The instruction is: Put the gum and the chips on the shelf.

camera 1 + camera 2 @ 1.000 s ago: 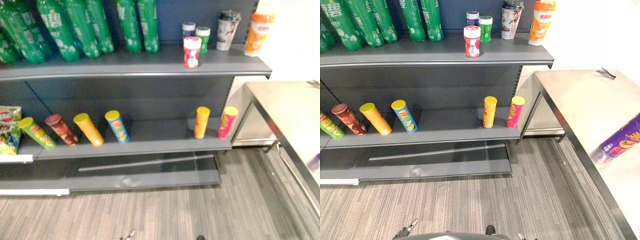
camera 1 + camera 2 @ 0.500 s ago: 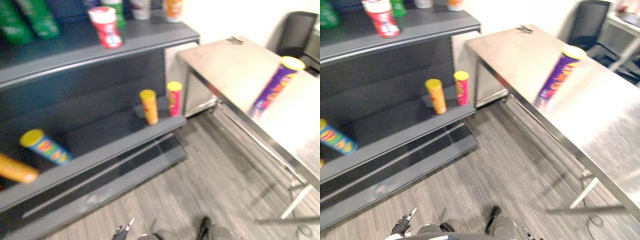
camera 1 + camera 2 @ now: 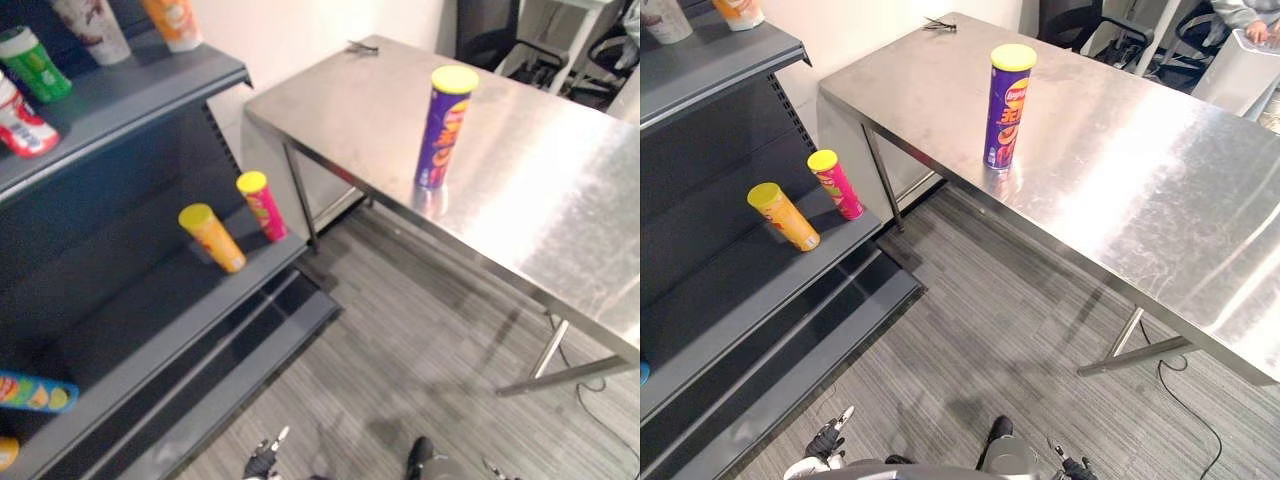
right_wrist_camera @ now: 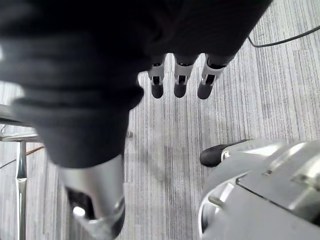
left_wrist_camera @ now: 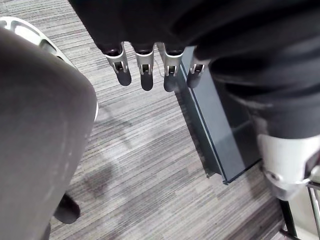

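Purple cylindrical chips can with yellow lid [image 3: 1007,105] stands upright on the stainless steel table [image 3: 1160,200]. Beside the table, a red-and-white gum tub [image 3: 22,125] on the dark grey metal shelf [image 3: 130,95] is cut off at the edge. Left hand [image 5: 146,75] and right hand [image 4: 180,82]: fingers straight, empty.

The purple chips can [image 3: 1007,105] stands alone on the steel table [image 3: 1160,190], bare steel open all round it. On the lower shelf [image 3: 720,300], 2 obstacles, the orange can [image 3: 785,216] and pink can [image 3: 836,184], crowd the end nearest the table; the board beyond them lies free as far as the blue can.
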Robot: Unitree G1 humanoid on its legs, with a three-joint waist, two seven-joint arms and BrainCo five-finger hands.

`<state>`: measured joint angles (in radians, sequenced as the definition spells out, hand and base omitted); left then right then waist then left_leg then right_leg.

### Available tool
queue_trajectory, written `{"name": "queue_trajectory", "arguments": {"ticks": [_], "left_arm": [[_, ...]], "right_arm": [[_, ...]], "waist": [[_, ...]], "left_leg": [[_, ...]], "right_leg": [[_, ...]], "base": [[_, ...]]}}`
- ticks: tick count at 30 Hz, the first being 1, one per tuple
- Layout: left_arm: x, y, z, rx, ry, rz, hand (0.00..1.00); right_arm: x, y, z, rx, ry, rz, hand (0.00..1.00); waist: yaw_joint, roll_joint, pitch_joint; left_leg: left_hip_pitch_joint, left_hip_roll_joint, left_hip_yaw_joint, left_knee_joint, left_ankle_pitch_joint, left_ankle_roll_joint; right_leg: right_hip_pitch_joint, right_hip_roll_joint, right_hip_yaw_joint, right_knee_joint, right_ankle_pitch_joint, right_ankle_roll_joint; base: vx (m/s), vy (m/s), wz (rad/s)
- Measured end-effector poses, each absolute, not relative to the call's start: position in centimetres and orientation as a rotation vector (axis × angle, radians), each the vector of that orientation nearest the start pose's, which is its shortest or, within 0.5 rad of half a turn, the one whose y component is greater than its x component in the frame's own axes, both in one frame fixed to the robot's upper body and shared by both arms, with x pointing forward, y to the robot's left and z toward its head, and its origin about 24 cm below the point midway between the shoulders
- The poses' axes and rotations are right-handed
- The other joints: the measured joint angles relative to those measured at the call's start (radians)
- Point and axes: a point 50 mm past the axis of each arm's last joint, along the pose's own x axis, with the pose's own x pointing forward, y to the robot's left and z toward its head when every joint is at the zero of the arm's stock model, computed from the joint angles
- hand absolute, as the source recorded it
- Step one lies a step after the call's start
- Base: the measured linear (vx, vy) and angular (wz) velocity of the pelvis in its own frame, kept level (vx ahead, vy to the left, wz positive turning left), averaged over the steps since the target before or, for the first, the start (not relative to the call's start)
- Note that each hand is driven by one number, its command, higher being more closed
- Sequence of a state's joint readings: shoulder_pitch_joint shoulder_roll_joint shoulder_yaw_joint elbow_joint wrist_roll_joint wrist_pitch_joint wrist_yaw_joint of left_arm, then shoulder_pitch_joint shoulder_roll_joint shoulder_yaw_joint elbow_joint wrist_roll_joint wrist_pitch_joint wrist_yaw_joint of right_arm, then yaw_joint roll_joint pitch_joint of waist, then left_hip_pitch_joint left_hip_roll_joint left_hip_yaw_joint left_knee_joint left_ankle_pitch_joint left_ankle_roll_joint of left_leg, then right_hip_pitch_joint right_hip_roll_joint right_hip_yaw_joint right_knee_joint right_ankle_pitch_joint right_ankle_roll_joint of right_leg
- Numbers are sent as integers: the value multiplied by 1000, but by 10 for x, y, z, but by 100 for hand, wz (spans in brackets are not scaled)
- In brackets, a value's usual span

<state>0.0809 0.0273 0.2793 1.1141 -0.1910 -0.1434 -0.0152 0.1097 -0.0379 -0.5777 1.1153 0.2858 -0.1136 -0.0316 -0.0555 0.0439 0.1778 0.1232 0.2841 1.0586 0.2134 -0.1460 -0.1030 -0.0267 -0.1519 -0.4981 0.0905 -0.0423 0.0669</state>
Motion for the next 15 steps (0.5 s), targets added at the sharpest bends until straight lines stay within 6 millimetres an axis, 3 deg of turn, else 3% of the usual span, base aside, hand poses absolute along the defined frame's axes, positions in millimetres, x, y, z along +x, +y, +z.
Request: {"name": "queue_trajectory", "arguments": {"ticks": [3, 6, 9, 10, 11, 12, 13, 14, 15], "left_arm": [[87, 197, -163, -276, 1006, 409, 0], [85, 200, -163, -278, 1009, 424, 0], [84, 203, -162, -295, 1000, 453, 0], [82, 204, -163, -324, 995, 482, 0], [83, 207, -161, -342, 972, 510, 0], [83, 208, -160, -348, 962, 518, 0], [86, 205, -159, -349, 947, 506, 0], [89, 202, -159, -350, 935, 487, 0], [89, 201, -159, -351, 934, 481, 0]], "right_arm": [[53, -232, -163, 478, 989, -806, 0], [52, -226, -165, 514, 990, -800, 0], [44, -223, -168, 525, 1023, -813, 0], [40, -224, -168, 524, 1026, -822, 0], [36, -225, -168, 523, 1030, -831, 0], [34, -226, -168, 518, 1029, -837, 0], [32, -232, -167, 509, 1024, -852, 0], [28, -239, -165, 510, 1014, -887, 0], [26, -241, -165, 506, 1014, -897, 0]], "waist": [[-6, -2, 2], [-23, -13, 4], [-22, -19, 8], [-21, -19, 9], [-19, -25, 12], [-14, -37, 17], [-19, -26, 15], [-20, -24, 17], [-18, -24, 17]], "left_leg": [[1, 0, 4, -2, 14, -3], [4, 30, 24, 50, 14, -4], [12, 156, 21, 278, 22, 8], [8, 199, -42, 359, 49, 53], [-32, 214, -200, 434, 103, 135], [-72, 212, -299, 478, 119, 145], [-135, 170, -465, 514, 49, 81], [-179, 121, -563, 509, -1, 57], [-195, 104, -586, 501, -17, 53]], "right_leg": [[-19, -5, 5, 33, -24, -14], [-57, -15, 27, 118, -93, -21], [-66, 16, 95, 181, -144, -51], [-63, 39, 135, 200, -156, -67], [-49, 58, 185, 204, -168, -83], [-40, 66, 208, 201, -180, -95], [-31, 75, 240, 196, -187, -106], [-16, 79, 271, 185, -189, -110], [-5, 81, 282, 182, -191, -112]], "base": [[-68, -13, -6], [-36, -61, -21], [38, -161, -70], [93, -219, -113], [101, -186, -109], [148, -162, -100], [172, -101, -88], [174, -76, -82], [207, -63, -72]]}}
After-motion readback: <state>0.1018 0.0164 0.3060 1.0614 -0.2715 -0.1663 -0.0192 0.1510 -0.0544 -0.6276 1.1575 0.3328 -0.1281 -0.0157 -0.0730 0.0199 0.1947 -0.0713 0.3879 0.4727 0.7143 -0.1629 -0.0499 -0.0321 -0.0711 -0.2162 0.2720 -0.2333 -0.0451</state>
